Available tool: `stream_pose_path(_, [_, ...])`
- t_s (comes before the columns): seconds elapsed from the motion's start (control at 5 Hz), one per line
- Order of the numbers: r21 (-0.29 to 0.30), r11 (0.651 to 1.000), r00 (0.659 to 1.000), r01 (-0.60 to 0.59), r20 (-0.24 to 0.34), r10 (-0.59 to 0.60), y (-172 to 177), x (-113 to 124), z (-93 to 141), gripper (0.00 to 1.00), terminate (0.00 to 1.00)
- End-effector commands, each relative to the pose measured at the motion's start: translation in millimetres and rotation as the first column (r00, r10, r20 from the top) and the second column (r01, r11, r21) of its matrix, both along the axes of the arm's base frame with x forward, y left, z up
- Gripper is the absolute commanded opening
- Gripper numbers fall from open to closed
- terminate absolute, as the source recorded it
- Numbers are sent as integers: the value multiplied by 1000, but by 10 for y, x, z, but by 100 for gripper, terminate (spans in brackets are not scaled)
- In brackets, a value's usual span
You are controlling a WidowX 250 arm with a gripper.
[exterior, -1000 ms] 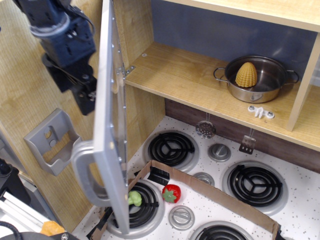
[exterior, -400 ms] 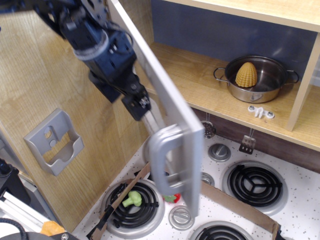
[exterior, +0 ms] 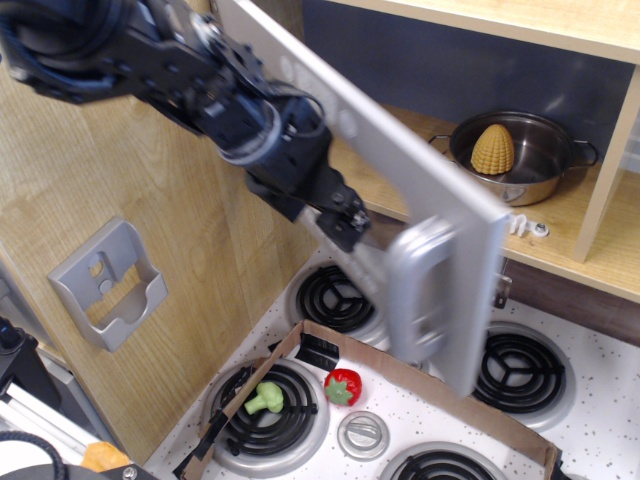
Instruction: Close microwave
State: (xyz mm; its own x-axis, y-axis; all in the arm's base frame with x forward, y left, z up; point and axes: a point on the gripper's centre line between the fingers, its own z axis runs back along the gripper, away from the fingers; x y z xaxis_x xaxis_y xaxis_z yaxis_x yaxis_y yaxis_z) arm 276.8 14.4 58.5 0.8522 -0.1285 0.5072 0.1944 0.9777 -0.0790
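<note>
Your toy microwave (exterior: 400, 150), wooden cavity with dark back wall, sits above stove; silver-grey plastic door (exterior: 395, 190) half swung, long edge running diagonally from upper left to lower right, chunky handle (exterior: 420, 290) facing you. Your black gripper (exterior: 345, 222) presses against door's outer face beside handle; finger spread cannot be told; nothing visibly grasped. Steel pot (exterior: 515, 160) with yellow corn cob (exterior: 492, 148) inside cavity.

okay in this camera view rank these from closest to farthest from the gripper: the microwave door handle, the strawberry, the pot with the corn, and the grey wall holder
From the gripper:
1. Door handle, just to its right on the swinging door.
2. Strawberry, below on the stovetop.
3. Pot, upper right on the shelf.
4. Wall holder, far left on the wood panel.
Strawberry and pot are nearly tied.
</note>
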Motion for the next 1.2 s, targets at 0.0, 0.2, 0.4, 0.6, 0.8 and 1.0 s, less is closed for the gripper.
stream_pose_path(0.0, [8, 999, 995, 53, 81, -54, -194, 419, 247, 100, 0])
stream_pose_path(0.2, [13, 998, 995, 68, 73, -69, -228, 497, 269, 100, 0])
stream_pose_path(0.4, [18, 997, 994, 81, 76, -82, -263, 544, 271, 100, 0])
stream_pose_path(0.6, [16, 996, 992, 84, 93, -85, -311, 592, 276, 100, 0])
stream_pose_path(0.8, [21, 996, 989, 83, 122, -85, -351, 637, 305, 100, 0])
stream_pose_path(1.0, [34, 996, 983, 82, 165, -87, -394, 691, 346, 100, 0])
